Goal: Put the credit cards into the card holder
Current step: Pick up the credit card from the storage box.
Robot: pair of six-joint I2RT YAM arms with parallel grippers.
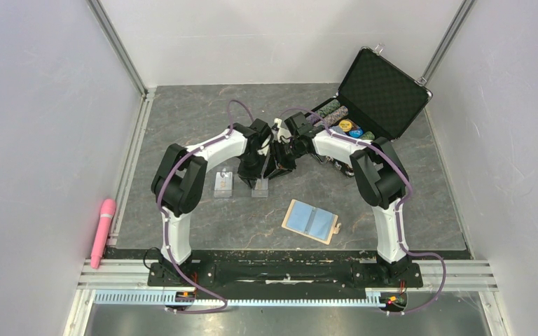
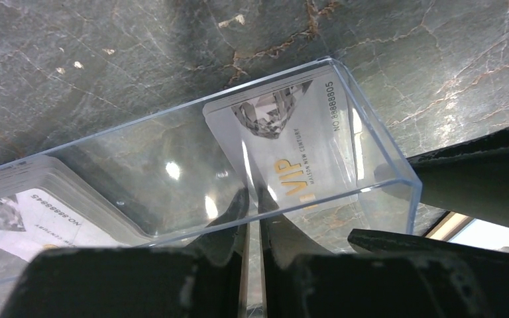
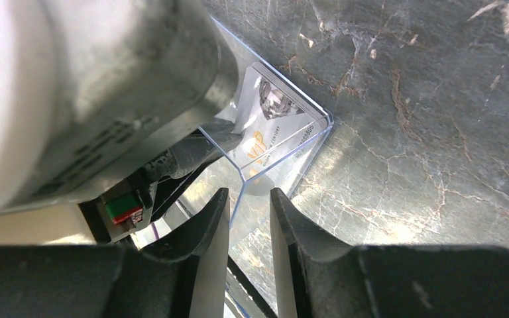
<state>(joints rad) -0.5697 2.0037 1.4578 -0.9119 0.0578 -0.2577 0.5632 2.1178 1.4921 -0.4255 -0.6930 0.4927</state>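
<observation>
A clear plastic box (image 2: 172, 165) lies on the dark marble table under both grippers. Silvery credit cards (image 2: 291, 146) with gold "VIP" lettering lie inside it. My left gripper (image 2: 257, 199) is shut on the box's clear wall. My right gripper (image 3: 248, 195) is closing on the box's near corner (image 3: 242, 185) with narrowly parted fingers, with the cards (image 3: 272, 126) visible beyond. A stack of further credit cards (image 2: 20, 205) rests to the left. The card holder (image 1: 311, 220) lies open near the front, blue lining up, apart from both grippers.
An open black poker-chip case (image 1: 382, 91) with chips stands at the back right, close behind the right arm. A pink cylinder (image 1: 103, 231) lies on the left rail outside the table. White walls enclose the table on three sides.
</observation>
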